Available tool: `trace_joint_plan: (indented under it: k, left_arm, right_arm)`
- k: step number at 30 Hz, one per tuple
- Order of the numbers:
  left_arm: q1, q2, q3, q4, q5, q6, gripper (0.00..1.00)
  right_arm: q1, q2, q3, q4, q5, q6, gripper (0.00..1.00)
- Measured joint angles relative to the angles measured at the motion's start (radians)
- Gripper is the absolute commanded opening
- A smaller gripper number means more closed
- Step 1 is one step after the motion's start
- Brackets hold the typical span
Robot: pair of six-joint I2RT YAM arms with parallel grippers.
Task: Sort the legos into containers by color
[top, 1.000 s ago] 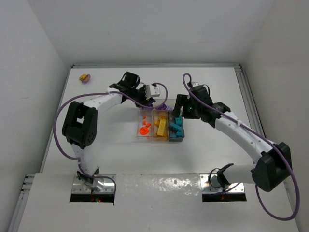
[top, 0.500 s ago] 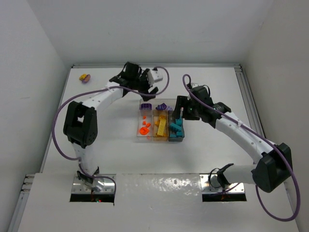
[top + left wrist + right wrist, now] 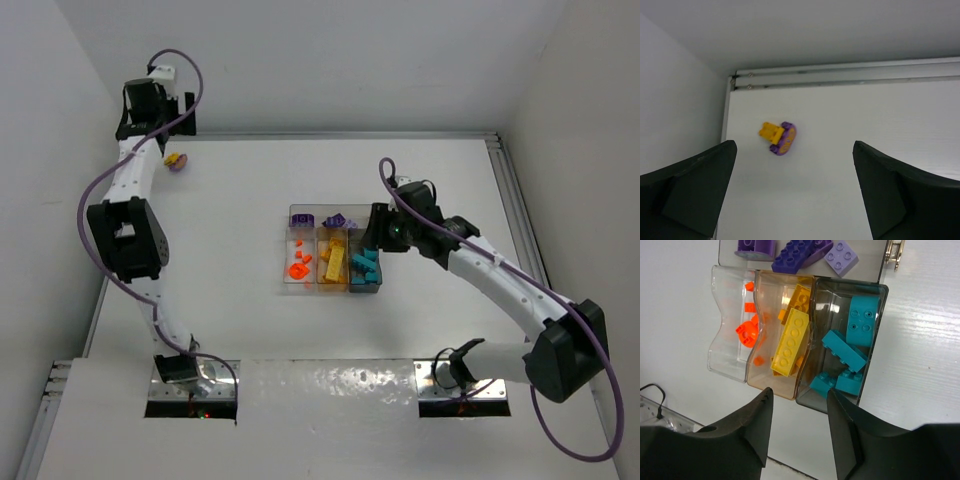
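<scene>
Our left claw (image 3: 792,167) is open near the yellow and purple brick (image 3: 778,138) in the table's (image 3: 865,125) far corner. Our right claw (image 3: 799,407) is open above the tray (image 3: 719,357) of sorted bricks (image 3: 790,342).

Centre tray (image 3: 727,367) holds orange bricks (image 3: 746,333), yellow bricks (image 3: 790,342), teal bricks (image 3: 844,351), purple bricks (image 3: 800,252) separately; yellow-purple piece (image 3: 176,160) lies upper left.

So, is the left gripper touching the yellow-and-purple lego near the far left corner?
Apart. In the left wrist view the left gripper hangs open, bare table between it and the yellow-and-purple lego.
</scene>
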Motion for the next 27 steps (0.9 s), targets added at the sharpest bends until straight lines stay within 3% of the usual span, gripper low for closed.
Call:
trace_joint_plan:
  k: [10, 27]
  left_arm:
    - [0.093, 0.376, 0.259, -0.055, -0.020, 0.002, 0.95]
    - [0.097, 0.493, 0.279, 0.040, -0.305, -0.140, 0.88]
  right_arm:
    - [0.000, 0.089, 0.001, -0.005, -0.035, -0.010, 0.47]
    - [0.000, 0.167, 0.102, -0.101, -0.050, -0.008, 0.46]
